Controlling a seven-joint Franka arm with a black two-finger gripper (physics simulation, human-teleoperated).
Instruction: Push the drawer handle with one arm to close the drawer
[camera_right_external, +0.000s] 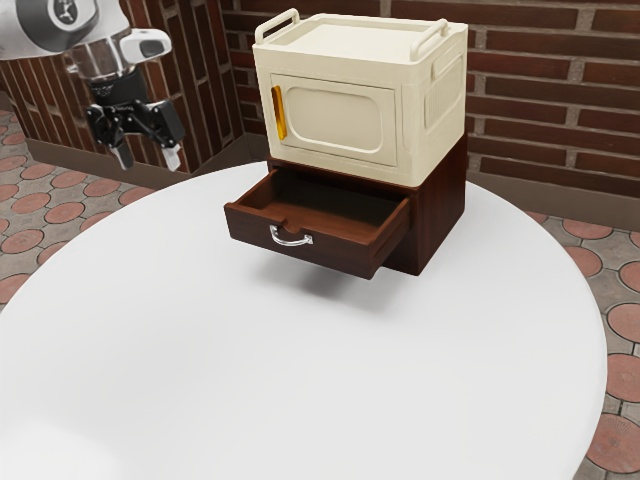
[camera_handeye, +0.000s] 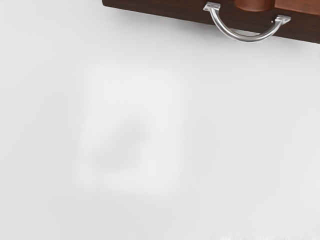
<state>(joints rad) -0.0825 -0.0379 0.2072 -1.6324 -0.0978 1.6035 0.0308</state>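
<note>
The drawer (camera_right_external: 350, 257) stands open, drawn out of the dark brown wooden cabinet (camera_right_external: 438, 218) at the far side of the round white table (camera_right_external: 260, 390). Its front faces the exterior view's near left and carries a curved silver handle (camera_right_external: 291, 237) near the middle, just below a rounded notch in the top edge. A shadow lies on the table under the drawer.

The gripper (camera_right_external: 149, 163) hangs in the air toward the exterior view's far left, to the left of the drawer and well apart from the handle. Its jaws stand apart, with nothing between them, and the fingertips point downward. The white robot arm (camera_right_external: 35, 28) comes in from the exterior view's upper left.

In the wrist view, part of the drawer front and the whole handle show above the white tabletop, which bears a pale patch with a soft grey shadow in it.

On top of the wooden cabinet sits a cream box (camera_right_external: 432, 135) with a closed door, a yellow door handle (camera_right_external: 279, 112) and two raised side rails. Behind is a brick wall (camera_right_external: 560, 120).
</note>
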